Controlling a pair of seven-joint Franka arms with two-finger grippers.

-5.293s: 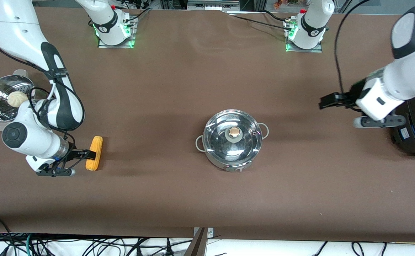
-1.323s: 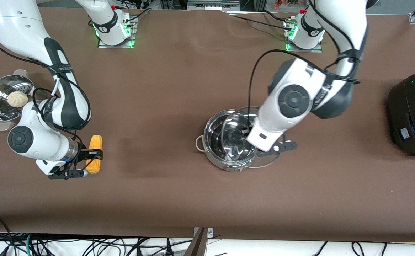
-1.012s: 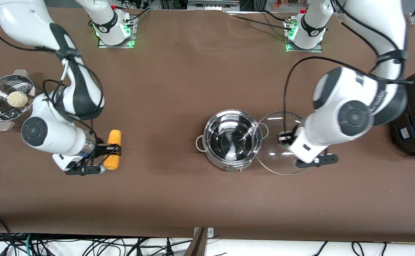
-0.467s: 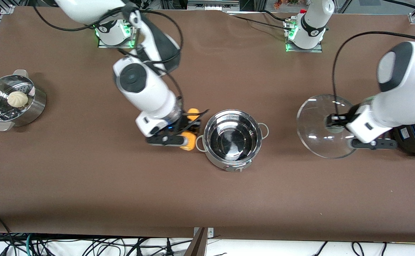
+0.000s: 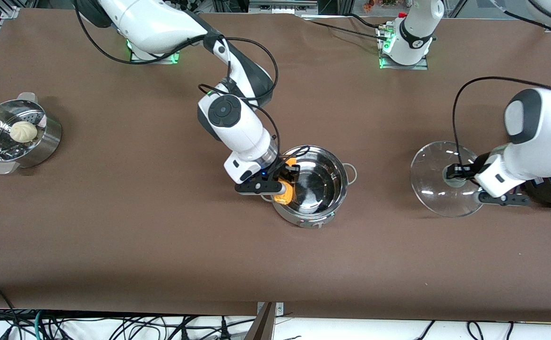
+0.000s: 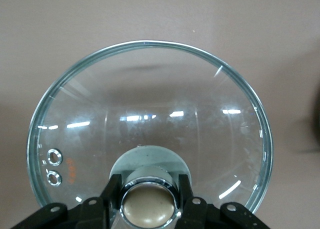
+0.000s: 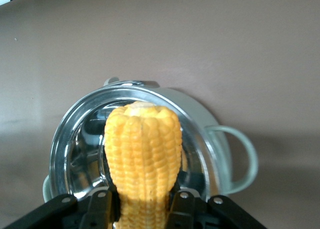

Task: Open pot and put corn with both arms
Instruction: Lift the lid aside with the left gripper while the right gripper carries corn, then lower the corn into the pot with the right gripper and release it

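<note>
Right end effector [image 5: 288, 175] clamps the corn [image 7: 143, 154] over the pot [image 5: 325, 204] rim; carry it to mid-bowl, seemingly off-centre now, then lower and release; left end effector [image 6: 148, 209] holds the lid [image 5: 433, 189] aside by its knob, above the worktop [image 5: 162, 245].

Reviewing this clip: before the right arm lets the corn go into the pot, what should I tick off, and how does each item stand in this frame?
1. Pot open, no lid on it: ok.
2. Lid held clear of the pot, left gripper shut on its knob, over the table toward the left arm's end: ok.
3. Right gripper shut on the corn: ok.
4. Corn over the pot's opening: partly; it hangs over the rim at the right arm's side, not the middle: not ok.
5. Pot's inside free of other things: ok.
6. Height of the corn above the pot's floor: cannot tell.
</note>
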